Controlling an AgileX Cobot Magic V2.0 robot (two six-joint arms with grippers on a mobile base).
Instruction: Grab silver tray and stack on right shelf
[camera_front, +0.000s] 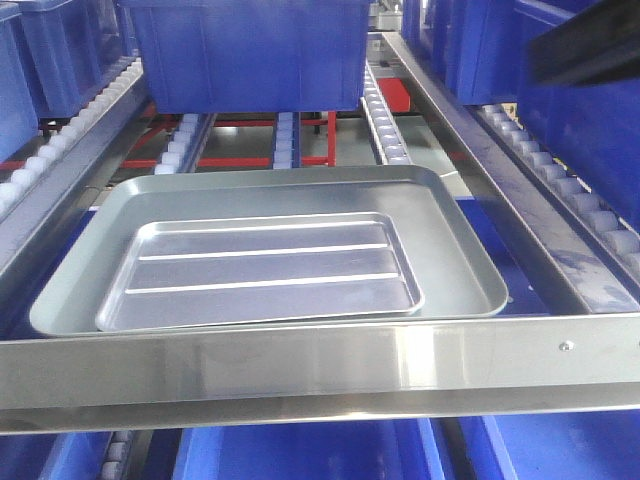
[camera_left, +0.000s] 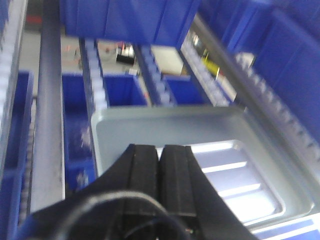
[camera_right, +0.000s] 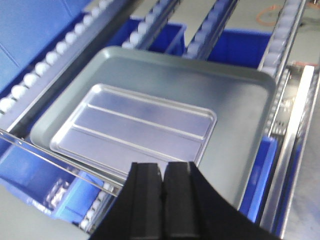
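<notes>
The silver tray (camera_front: 265, 270), shallow with two long ridges, lies inside a larger, deeper silver tray (camera_front: 455, 235) on the roller shelf, just behind the wide shiny front rail (camera_front: 300, 365). It also shows in the left wrist view (camera_left: 237, 182) and the right wrist view (camera_right: 135, 125). My left gripper (camera_left: 160, 148) is shut and empty, held up in front of the trays. My right gripper (camera_right: 162, 166) is shut and empty, held up at the right, clear of the trays. Neither gripper touches a tray.
Blue bins (camera_front: 250, 50) stand on the rollers behind the trays and at both sides. Roller tracks (camera_front: 380, 115) run back from the rail. More blue bins (camera_right: 245, 42) sit on the level below. A black arm part (camera_front: 585, 45) shows at the top right.
</notes>
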